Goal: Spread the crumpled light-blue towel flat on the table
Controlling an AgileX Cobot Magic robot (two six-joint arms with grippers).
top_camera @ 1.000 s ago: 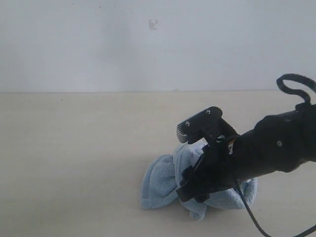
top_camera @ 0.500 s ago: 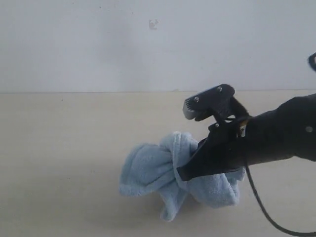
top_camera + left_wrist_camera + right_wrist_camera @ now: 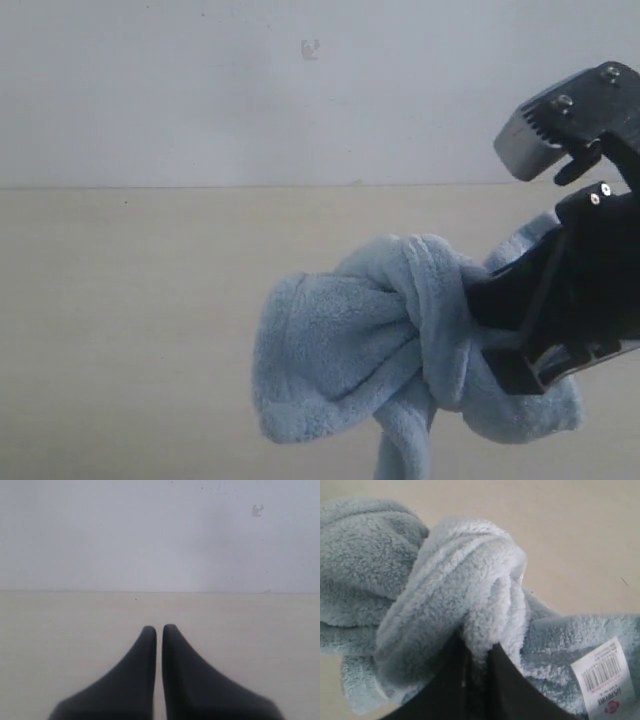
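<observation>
The light-blue towel (image 3: pixel 380 350) hangs bunched and twisted in the air on the right of the exterior view, above the beige table (image 3: pixel 130 300). My right gripper (image 3: pixel 500 325) is shut on a thick fold of the towel (image 3: pixel 470 600), its black fingers (image 3: pixel 507 680) pinching fluffy cloth between them. A white barcode tag (image 3: pixel 607 677) with a red mark shows near the gripper in the right wrist view. My left gripper (image 3: pixel 159 629) is shut with nothing in it, over bare table, and does not show in the exterior view.
A plain white wall (image 3: pixel 250 90) rises behind the table's far edge. The tabletop (image 3: pixel 60 630) stretches bare to the left of the towel. A loose end of the towel (image 3: pixel 400 455) dangles toward the bottom of the exterior view.
My right gripper has risen and moved right, toward the camera, lifting the towel off the table. The towel now hangs larger in view, with a tail drooping below.
</observation>
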